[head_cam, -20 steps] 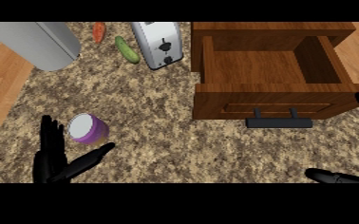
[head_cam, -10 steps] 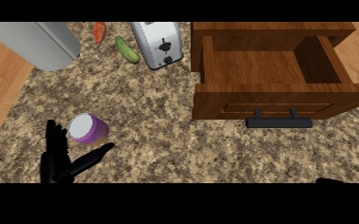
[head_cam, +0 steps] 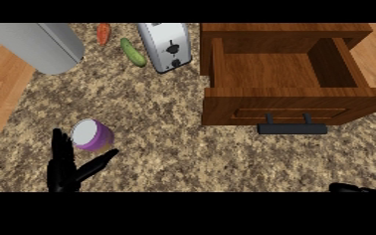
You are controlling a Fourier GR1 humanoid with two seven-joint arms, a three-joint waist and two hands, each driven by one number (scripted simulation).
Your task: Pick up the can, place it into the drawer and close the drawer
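A short purple can point(head_cam: 93, 135) with a pale round top stands on the speckled granite counter point(head_cam: 169, 144), well left of the open wooden drawer point(head_cam: 283, 82) and its dark bar handle point(head_cam: 291, 128). The black left hand point(head_cam: 66, 167) is spread open just beside the can, holding nothing. Only a sliver of the right hand point(head_cam: 351, 188) shows; whether it is open or closed cannot be told.
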